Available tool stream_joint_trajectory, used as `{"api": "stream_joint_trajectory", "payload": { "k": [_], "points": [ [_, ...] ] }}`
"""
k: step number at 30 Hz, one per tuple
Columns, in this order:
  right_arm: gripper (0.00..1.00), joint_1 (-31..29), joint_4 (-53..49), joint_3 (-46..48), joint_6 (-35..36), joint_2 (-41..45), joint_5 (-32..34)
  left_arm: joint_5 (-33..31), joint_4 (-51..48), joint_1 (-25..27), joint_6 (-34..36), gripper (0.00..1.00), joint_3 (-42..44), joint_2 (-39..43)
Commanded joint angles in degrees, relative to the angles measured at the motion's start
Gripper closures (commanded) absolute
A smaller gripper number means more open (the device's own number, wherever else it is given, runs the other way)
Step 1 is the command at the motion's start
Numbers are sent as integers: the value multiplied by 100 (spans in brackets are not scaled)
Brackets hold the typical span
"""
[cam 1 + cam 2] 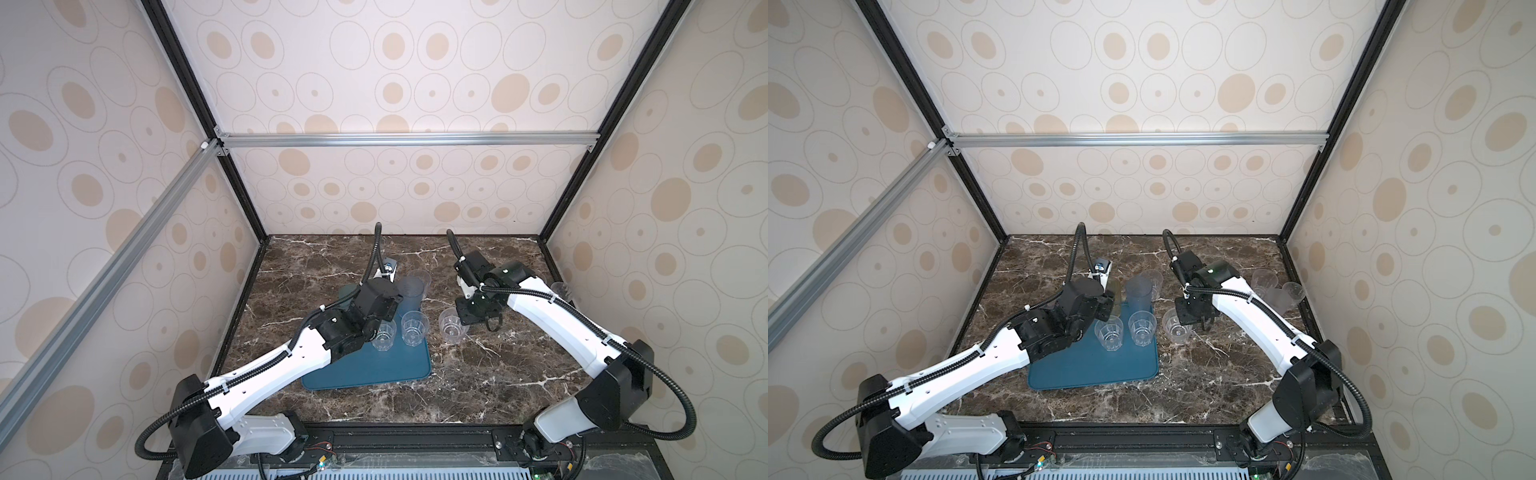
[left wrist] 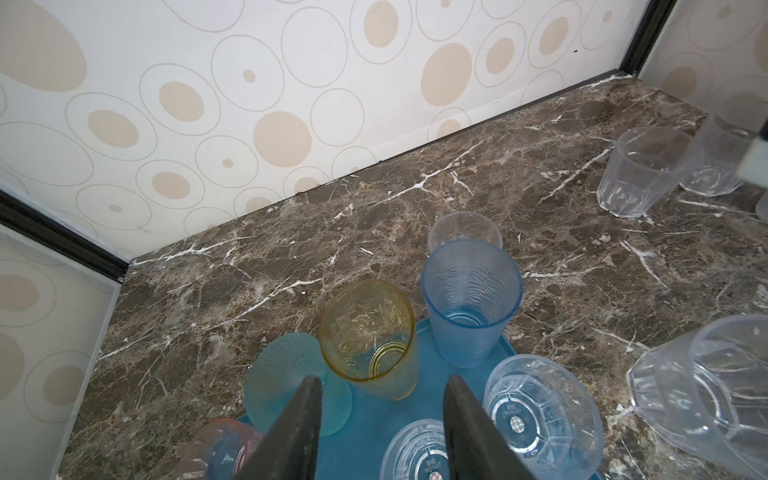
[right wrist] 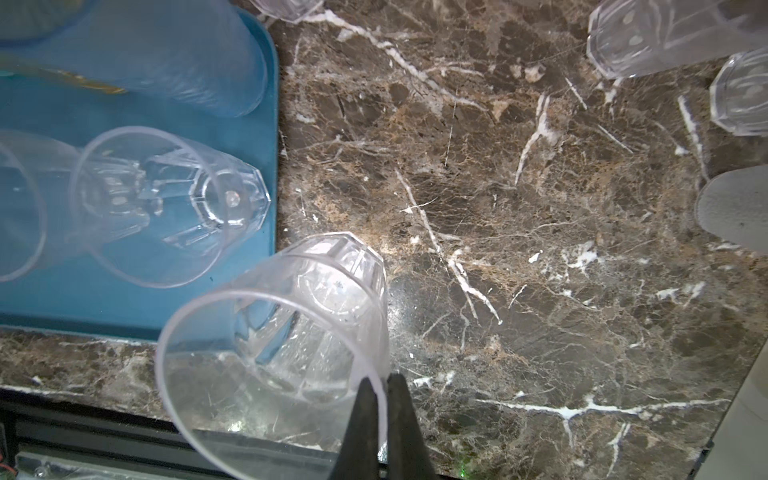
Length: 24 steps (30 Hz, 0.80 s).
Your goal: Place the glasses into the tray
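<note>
Right claw (image 3: 382, 380) is pressed together on the rim of a clear faceted glass (image 3: 274, 340), with the wall pinched between the two fingers. That glass is just off the tray (image 1: 1092, 370), at the tray's 3 o'clock edge, over bare tabletop (image 1: 1204, 374).

Over to the left claw (image 2: 382, 382): it's spread wide above the tray and gripping nothing. The yellow glass (image 2: 370, 340) stands right at the mouth of the gap, and from this angle I can't call whether the tips flank it or stop short.

A teal glass (image 2: 286, 374) and a pink glass (image 2: 224, 449) sit beside it. The pink one is cut off by the frame edge, and the left arm at least partly hides all three in both top views.

On the tray, the grey-blue glass (image 1: 1138, 293) is at the 1 o'clock corner, with two short clear glasses (image 1: 1108, 332) nearer the middle. Another clear one (image 2: 465, 232) is half hidden behind the grey-blue, off the tray. Spare clear glasses (image 1: 1287, 295) wait by the right wall at 2 o'clock, partly behind the right arm.
</note>
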<state>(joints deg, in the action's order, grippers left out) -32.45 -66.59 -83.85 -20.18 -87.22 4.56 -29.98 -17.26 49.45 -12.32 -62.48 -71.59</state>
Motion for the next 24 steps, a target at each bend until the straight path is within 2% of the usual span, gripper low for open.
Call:
{"api": "stream_joint_trajectory", "payload": {
  "k": [1,6,11,24],
  "points": [
    [97,-206,-441,-464,-128,44,19,-107,-265,-114,-130,53,33,219],
    [98,-606,-688,-1161,-311,-146,-13,-216,-383,-232,-148,53,47,480],
    [98,-1079,-527,-1782,-596,-547,-228,-471,-621,-430,-221,53,-2,760],
    [99,-2185,247,-3717,-1133,-2464,-482,-578,-981,-1462,-511,55,261,1665]
  ]
}}
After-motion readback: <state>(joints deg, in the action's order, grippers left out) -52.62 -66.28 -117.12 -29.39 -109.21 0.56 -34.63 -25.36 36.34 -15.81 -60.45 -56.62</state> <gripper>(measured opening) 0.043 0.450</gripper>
